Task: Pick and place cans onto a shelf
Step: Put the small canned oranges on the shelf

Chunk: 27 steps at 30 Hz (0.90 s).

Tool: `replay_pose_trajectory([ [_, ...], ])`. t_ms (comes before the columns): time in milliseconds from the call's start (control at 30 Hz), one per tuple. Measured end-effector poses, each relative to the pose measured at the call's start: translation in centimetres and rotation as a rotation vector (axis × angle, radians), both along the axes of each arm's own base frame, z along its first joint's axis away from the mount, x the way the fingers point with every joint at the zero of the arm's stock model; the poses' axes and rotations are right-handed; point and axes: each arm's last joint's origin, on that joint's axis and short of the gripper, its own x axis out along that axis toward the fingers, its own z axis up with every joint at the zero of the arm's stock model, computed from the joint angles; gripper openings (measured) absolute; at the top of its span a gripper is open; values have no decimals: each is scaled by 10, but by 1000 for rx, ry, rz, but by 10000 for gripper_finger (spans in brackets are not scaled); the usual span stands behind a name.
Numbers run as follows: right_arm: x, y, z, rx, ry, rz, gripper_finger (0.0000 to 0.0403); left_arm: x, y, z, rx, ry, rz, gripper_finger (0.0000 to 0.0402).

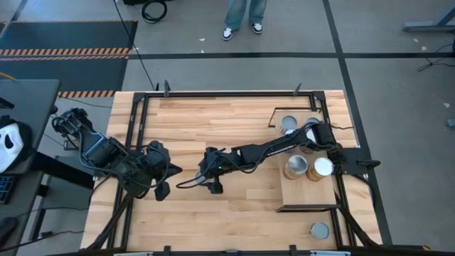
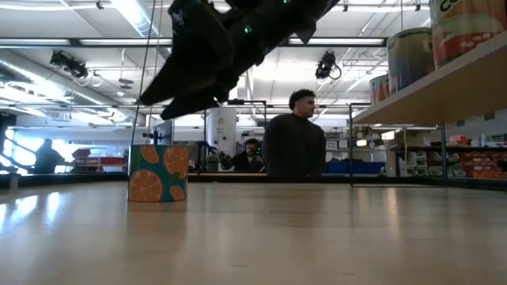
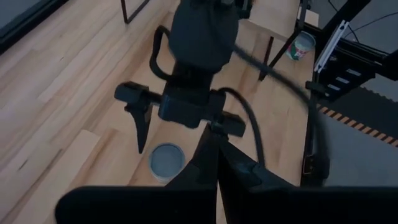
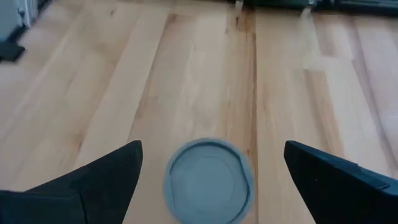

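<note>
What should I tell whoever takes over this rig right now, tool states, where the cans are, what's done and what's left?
Right tool: open, hovering over a grey-topped can mid-table, one finger on each side, not gripping.
Left tool: shut, empty, waiting at the table's left side.
Shelf, on the right side of the table: four cans on it, and possibly a fifth partly hidden under the right arm.
Still on the table: one can at the near right edge, plus the can under the right tool.
Left to do: lower, close and carry that can to the shelf, then the other one.
</note>
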Motion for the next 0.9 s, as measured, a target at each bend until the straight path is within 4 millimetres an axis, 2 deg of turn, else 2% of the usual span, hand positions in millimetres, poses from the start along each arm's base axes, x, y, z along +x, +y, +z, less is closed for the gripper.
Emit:
replay_pose_trajectory([
  [167,3,-1,-10,14,18,14,400,0,0,0,2,0,0,9],
  [433,7,0,-36,11,59,1,400,0,0,0,2,0,0,9],
  [900,10,0,-52,10,79,1,395,0,0,0,6,5,0,9],
])
